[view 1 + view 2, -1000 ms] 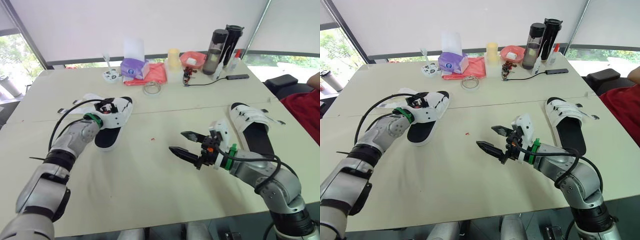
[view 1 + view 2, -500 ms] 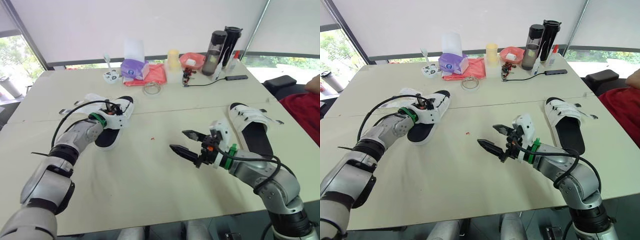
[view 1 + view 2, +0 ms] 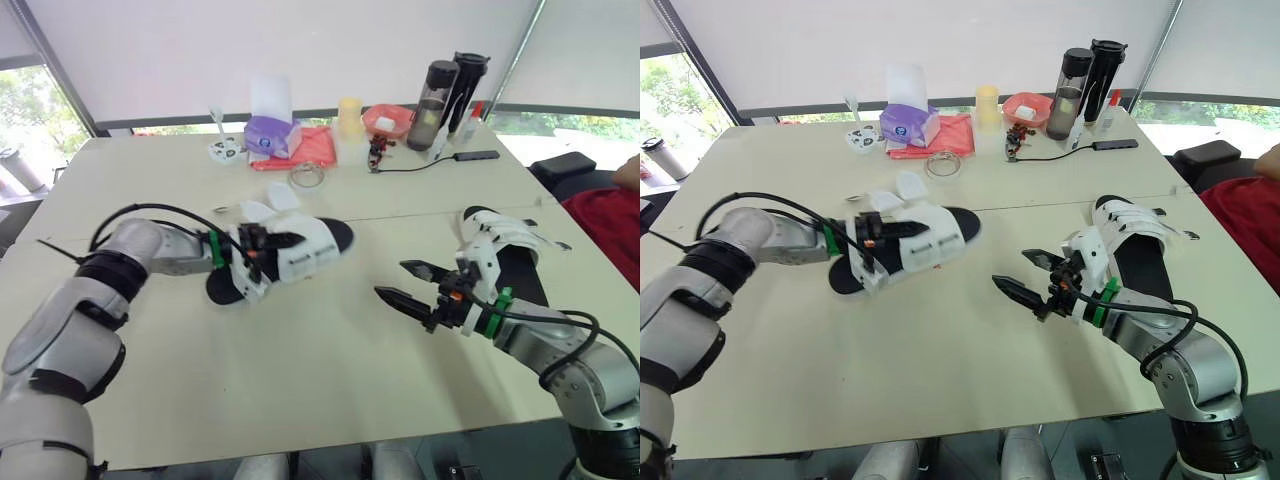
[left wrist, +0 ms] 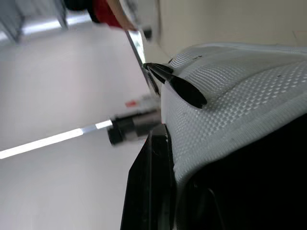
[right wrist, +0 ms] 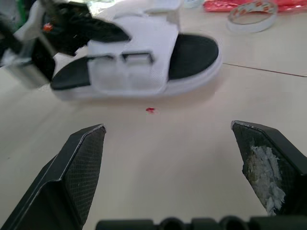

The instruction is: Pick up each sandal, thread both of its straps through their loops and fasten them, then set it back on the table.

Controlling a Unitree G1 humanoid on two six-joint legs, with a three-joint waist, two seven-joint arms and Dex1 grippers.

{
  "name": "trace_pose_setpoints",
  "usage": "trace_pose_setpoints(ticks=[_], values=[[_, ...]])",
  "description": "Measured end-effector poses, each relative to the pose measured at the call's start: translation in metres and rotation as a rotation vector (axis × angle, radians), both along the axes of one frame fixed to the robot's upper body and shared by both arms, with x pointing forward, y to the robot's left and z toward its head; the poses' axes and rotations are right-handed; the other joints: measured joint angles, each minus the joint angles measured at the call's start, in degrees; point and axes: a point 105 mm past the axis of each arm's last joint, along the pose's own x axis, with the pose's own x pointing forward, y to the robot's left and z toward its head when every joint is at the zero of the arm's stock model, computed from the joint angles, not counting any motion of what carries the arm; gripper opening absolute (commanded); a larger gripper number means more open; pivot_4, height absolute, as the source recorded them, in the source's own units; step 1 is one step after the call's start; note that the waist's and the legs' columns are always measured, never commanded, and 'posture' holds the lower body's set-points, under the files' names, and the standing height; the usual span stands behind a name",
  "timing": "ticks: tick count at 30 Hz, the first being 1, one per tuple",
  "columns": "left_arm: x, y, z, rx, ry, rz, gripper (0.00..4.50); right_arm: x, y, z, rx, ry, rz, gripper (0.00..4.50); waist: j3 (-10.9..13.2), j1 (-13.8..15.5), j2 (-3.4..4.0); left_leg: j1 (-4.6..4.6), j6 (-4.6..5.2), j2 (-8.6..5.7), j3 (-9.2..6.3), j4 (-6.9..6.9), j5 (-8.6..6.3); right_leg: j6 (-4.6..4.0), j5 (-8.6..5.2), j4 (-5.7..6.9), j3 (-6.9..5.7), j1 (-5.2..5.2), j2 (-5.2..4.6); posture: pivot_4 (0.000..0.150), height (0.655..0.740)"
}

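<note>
White sandal [image 3: 300,258] sits left of middle in the head view. Your left gripper [image 3: 265,243] pinches its top, likely to bring it to the right gripper [image 3: 392,280], open at lower right. The red bowl [image 3: 396,128] up top holds something white. Left wrist view: a black finger [image 4: 188,93] presses the sandal. Right wrist view: fingers [image 5: 81,163] wide apart.

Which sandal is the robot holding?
The left sandal: the left gripper grips its white upper. The right sandal lies on the table, untouched.

White sandal [image 3: 305,252], black footbed [image 3: 222,288], cream table [image 3: 300,380]
</note>
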Motion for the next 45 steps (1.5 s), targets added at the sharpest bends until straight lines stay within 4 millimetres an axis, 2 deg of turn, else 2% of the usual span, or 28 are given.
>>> trace_pose_setpoints(ticks=[3, 14, 24, 25, 27, 31, 33, 36, 41, 44, 45], values=[[-0.016, -0.011, -0.006, 0.016, -0.008, -0.118, 0.01, -0.003, -0.006, -0.006, 0.002, 0.021, -0.022, 4.5, 0.0, -0.4, 0.0, 0.01, 0.0, 0.02, 0.04, -0.01, 0.0, 0.0, 0.0, 0.06, 0.0, -0.04, 0.02, 0.15, 0.74], [-0.035, -0.014, -0.034, 0.064, -0.005, -0.276, 0.01, -0.015, -0.011, -0.01, -0.003, 0.042, -0.029, 4.5, 0.0, 0.1, -0.02, 0.01, 0.0, 0.0, 0.03, 0.17, 0.0, 0.06, -0.02, 0.07, 0.0, 0.08, 0.01, 0.15, 0.74], [-0.039, -0.016, -0.04, 0.069, -0.015, -0.329, 0.01, -0.018, -0.014, -0.008, -0.053, 0.047, 0.015, 4.5, 0.0, 0.0, -0.03, 0.03, 0.0, 0.0, 0.03, 0.18, 0.0, 0.06, -0.02, 0.08, 0.0, 0.08, 0.01, 0.15, 0.74], [-0.039, -0.016, -0.04, 0.069, -0.012, -0.331, 0.7, -0.019, -0.014, -0.009, -0.07, 0.055, 0.036, 4.5, 0.0, 0.0, -0.03, 0.03, 0.0, 0.0, 0.03, 0.19, 0.0, 0.06, -0.02, 0.08, 0.0, 0.09, 0.01, 0.15, 0.74], [-0.039, -0.016, -0.043, 0.072, -0.001, -0.329, 1.47, -0.02, -0.015, -0.012, -0.099, 0.069, 0.063, 4.5, 0.0, 0.0, -0.04, 0.02, 0.0, 0.0, 0.03, 0.19, 0.0, 0.06, -0.02, 0.08, 0.0, 0.09, 0.01, 0.15, 0.74], [-0.038, -0.015, -0.042, 0.061, 0.014, -0.311, 3.59, -0.012, -0.018, -0.01, -0.115, 0.061, 0.08, 4.5, 0.0, 0.0, -0.04, 0.03, 0.0, 0.0, 0.03, 0.2, 0.0, 0.07, -0.02, 0.08, 0.0, 0.09, 0.01, 0.15, 0.74], [-0.038, -0.015, -0.041, 0.056, 0.02, -0.308, 4.43, -0.01, -0.016, -0.007, -0.119, 0.046, 0.091, 4.5, 0.0, 0.0, -0.04, 0.03, 0.0, 0.0, 0.03, 0.2, 0.0, 0.07, -0.02, 0.09, 0.0, 0.09, 0.01, 0.15, 0.74], [-0.039, -0.015, -0.038, 0.04, 0.03, -0.304, 4.43, -0.01, -0.014, -0.01, -0.126, 0.051, 0.106, 4.5, 0.0, 0.0, -0.04, 0.02, 0.0, -0.01, 0.03, 0.2, 0.0, 0.06, -0.02, 0.08, 0.0, 0.09, 0.0, 0.15, 0.74], [-0.043, 0.001, -0.043, 0.004, 0.103, -0.233, 4.43, -0.008, -0.01, -0.011, -0.153, 0.034, 0.143, 4.5, 0.0, -0.2, -0.03, 0.05, 0.0, 0.0, 0.05, 0.2, 0.0, 0.06, -0.01, 0.1, 0.01, 0.08, 0.0, 0.15, 0.74], [-0.049, 0.01, -0.043, -0.055, 0.165, -0.182, 4.5, -0.007, -0.006, -0.009, -0.171, 0.011, 0.174, 3.6, 0.0, -0.3, -0.02, 0.06, 0.0, 0.01, 0.04, 0.19, 0.0, 0.05, -0.01, 0.12, 0.01, 0.07, 0.0, 0.15, 0.74], [-0.051, 0.009, -0.043, -0.067, 0.175, -0.177, 4.5, -0.007, -0.006, -0.01, -0.178, 0.008, 0.18, 3.08, 0.0, -0.2, -0.02, 0.06, 0.0, 0.01, 0.04, 0.2, 0.0, 0.05, -0.01, 0.13, 0.01, 0.07, 0.0, 0.15, 0.74]])
